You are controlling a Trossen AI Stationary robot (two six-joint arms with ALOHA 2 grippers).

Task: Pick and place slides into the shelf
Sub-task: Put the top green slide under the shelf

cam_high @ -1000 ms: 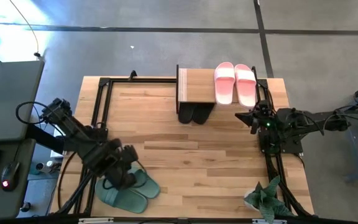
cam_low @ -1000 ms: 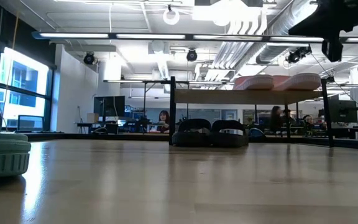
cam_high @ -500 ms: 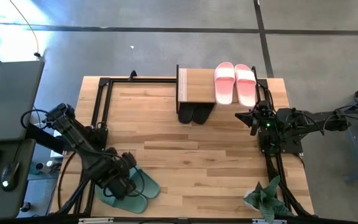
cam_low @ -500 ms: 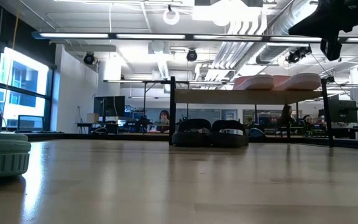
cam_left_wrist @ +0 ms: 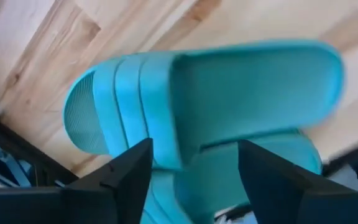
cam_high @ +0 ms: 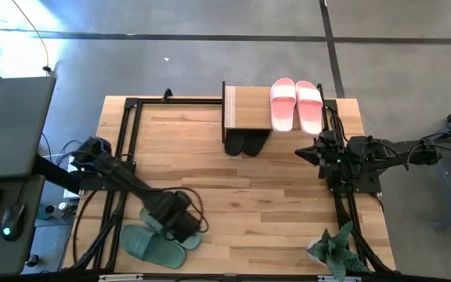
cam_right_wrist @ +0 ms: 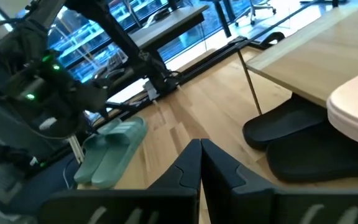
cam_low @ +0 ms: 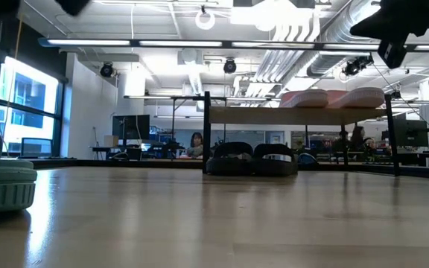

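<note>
The left gripper (cam_left_wrist: 191, 168) now has its jaws half open, still well above the green slides (cam_left_wrist: 204, 99); a moment ago they were pressed together. In the same second the left arm has mainly moved down, and the gripper (cam_high: 180, 222) still hangs right over the green pair (cam_high: 156, 239) at the near-left corner of the table (cam_high: 272, 188). Nothing is gripped yet (the fingers are still above the slides, not around the strap).

The right gripper (cam_right_wrist: 201, 163) has kept its jaws together and holds nothing, parked at the table's right edge, near the shelf (cam_high: 249, 110); it has hardly moved.

The pink pair (cam_high: 297, 104) already lies on the shelf top and the black pair (cam_high: 243, 143) sits tucked beneath it, both unchanged. So the green slides look like the last to go, and the opening reads as the setup for closing on one of them before the carry across to the shelf.
</note>
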